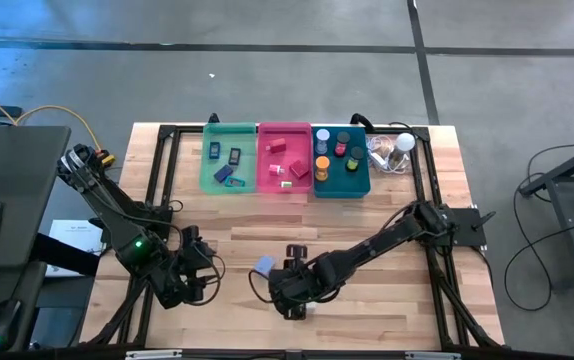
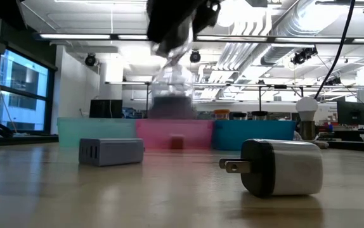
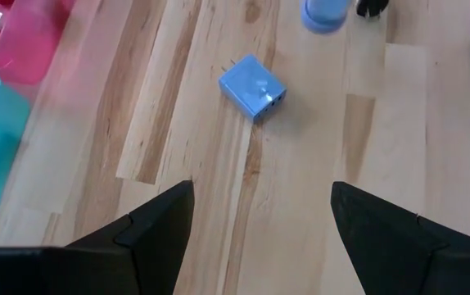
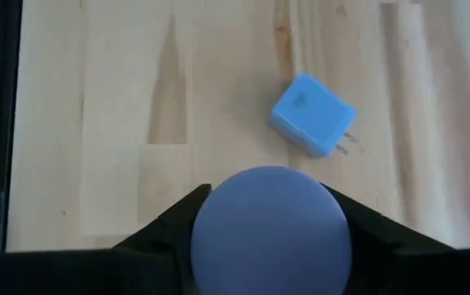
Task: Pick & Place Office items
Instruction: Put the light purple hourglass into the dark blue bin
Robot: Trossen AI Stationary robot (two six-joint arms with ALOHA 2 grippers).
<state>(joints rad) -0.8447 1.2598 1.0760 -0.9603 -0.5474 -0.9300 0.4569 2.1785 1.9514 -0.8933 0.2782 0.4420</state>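
Note:
My right gripper (image 1: 290,293) hangs above the near middle of the table, shut on a clear jar with a round lavender-blue lid (image 4: 269,233). On the wood close by lie a blue plug-in charger block (image 1: 264,265) and a white charger (image 1: 297,250), each on its side; the low view shows the white charger's (image 2: 280,166) prongs sticking out level. My left gripper (image 3: 259,197) waits open at the near left (image 1: 195,272), above bare wood, with the blue block (image 3: 253,88) some way ahead of it. My right gripper pinches the jar's round sides (image 4: 206,221) between its two fingers (image 4: 169,229), one on each side. The fingers slant down from above. The jar (image 2: 169,88) hangs below them, lifted clear of the table.
Green (image 1: 229,160), pink (image 1: 284,160) and teal (image 1: 342,175) bins stand side by side at the far edge, each holding small items. A white bulb (image 1: 403,143) with clear plastic lies to their right. Bare wood stretches between the bins and the grippers.

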